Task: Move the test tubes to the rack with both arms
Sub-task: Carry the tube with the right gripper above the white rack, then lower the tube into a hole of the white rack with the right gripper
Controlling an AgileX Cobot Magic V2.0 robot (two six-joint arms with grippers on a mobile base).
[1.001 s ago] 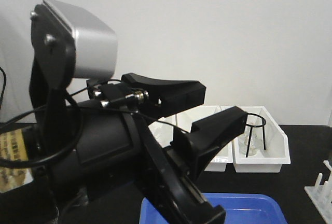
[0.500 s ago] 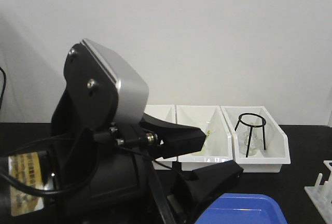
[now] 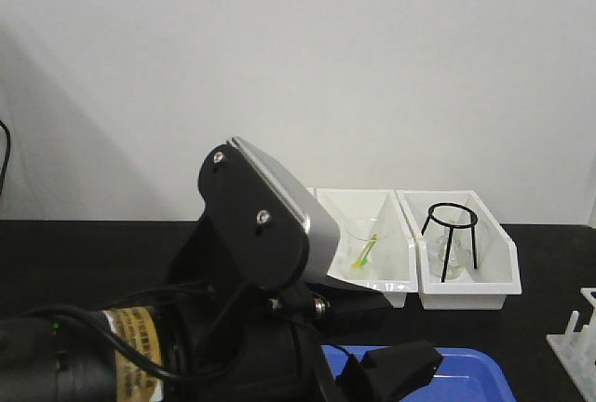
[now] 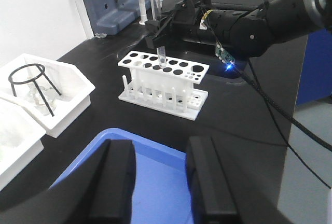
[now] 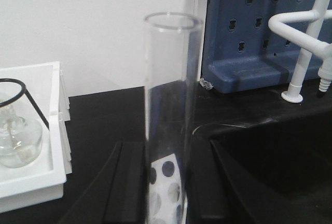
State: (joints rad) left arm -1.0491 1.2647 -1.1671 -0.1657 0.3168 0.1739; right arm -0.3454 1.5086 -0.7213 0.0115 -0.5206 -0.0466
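Right hand (image 5: pixel 166 154) grips 1 upright test tube (image 5: pixel 168 79) above the rack (image 4: pixel 163 81); left hand (image 4: pixel 162 149) spread, empty.

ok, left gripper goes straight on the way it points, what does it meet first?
Probably the blue tray: the left gripper, fingers open, sits low over it. If it clears the far rim, the rack is next in line. Height unclear.

Thin clear glass test tube (image 5: pixel 167 94), round open rim uppermost, upright, clamped between the fingers of the right gripper (image 4: pixel 156 33) on the bulky black right arm (image 4: pixel 259 22); lower end over a middle hole of the small white plastic rack (image 4: pixel 163 81), seating not discernible. Rack upright on the black benchtop (image 4: pixel 249 125), pegs along its near side. Left gripper (image 4: pixel 163 182) parted, empty, well apart from the rack.
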